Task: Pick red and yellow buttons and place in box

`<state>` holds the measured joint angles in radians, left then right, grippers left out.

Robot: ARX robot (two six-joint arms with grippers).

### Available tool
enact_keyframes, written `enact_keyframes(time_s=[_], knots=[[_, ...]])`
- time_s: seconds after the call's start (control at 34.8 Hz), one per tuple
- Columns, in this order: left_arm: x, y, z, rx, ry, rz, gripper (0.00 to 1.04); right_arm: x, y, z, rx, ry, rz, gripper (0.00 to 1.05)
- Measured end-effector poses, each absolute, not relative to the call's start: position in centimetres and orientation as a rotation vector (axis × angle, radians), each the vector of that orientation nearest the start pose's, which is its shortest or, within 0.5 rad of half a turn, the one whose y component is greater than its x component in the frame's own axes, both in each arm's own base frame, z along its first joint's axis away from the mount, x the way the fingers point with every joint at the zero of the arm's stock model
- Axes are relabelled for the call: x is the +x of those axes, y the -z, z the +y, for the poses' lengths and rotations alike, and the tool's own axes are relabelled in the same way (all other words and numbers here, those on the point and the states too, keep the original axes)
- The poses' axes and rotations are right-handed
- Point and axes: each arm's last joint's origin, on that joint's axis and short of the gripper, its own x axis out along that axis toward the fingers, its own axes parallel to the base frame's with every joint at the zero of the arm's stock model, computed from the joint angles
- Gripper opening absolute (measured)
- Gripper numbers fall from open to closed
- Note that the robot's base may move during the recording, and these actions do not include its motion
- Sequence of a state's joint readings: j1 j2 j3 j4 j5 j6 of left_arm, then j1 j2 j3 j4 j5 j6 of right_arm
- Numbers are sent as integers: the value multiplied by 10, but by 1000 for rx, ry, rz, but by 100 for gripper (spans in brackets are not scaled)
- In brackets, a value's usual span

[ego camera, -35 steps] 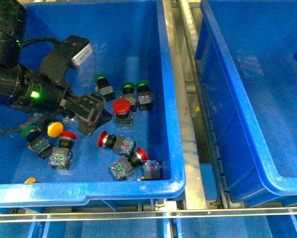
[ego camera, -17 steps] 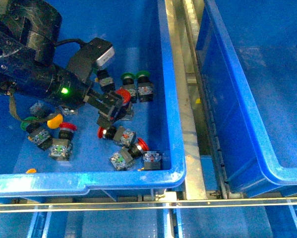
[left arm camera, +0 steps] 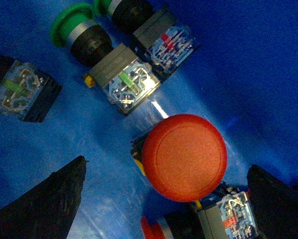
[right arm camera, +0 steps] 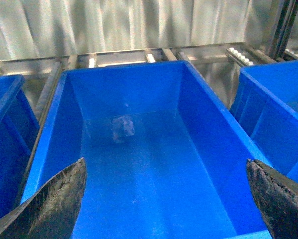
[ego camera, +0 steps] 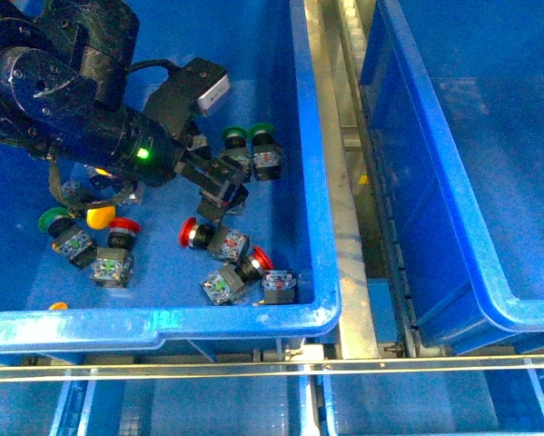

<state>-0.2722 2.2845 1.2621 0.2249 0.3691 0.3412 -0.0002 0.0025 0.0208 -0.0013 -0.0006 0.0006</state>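
Loose push-buttons lie on the floor of the left blue tote (ego camera: 163,329). My left gripper (ego camera: 219,193) hangs open over an upright red button (left arm camera: 184,157), whose domed cap sits between the two black fingers (left arm camera: 44,199) without touching them. Another red button (ego camera: 192,233) lies on its side just in front, with a third (ego camera: 260,260) close by. A yellow button (ego camera: 99,216) lies left of them. The box (ego camera: 489,182), the deep blue tote on the right, holds nothing. My right gripper (right arm camera: 166,199) hovers open above that box (right arm camera: 139,149) and is out of the front view.
Green-capped buttons (ego camera: 235,136) lie beside the left gripper, seen also as green caps (left arm camera: 71,25) in the left wrist view. A metal roller rail (ego camera: 344,182) separates the two totes. Another blue tote (right arm camera: 273,104) stands beside the box.
My left arm has swung to the right across the tote. Its open gripper now covers the upright red button that showed plainly in the front view before. The buttons lie as they did.
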Motion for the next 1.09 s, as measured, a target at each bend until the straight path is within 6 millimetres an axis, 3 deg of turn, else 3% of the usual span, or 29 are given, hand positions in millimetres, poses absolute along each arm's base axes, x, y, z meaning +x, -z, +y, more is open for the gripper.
enact_keyframes(time_s=[0.72,0.95,1.09], knots=[[431,-57,-142,261,764,665,96,97,-170,0,1,0,-17,98],[431,-54,-142,253,764,677,51,97,-170,0,1,0,-17,98],[431,-54,-142,249,762,679,37,97,-170,0,1,0,-17,98]])
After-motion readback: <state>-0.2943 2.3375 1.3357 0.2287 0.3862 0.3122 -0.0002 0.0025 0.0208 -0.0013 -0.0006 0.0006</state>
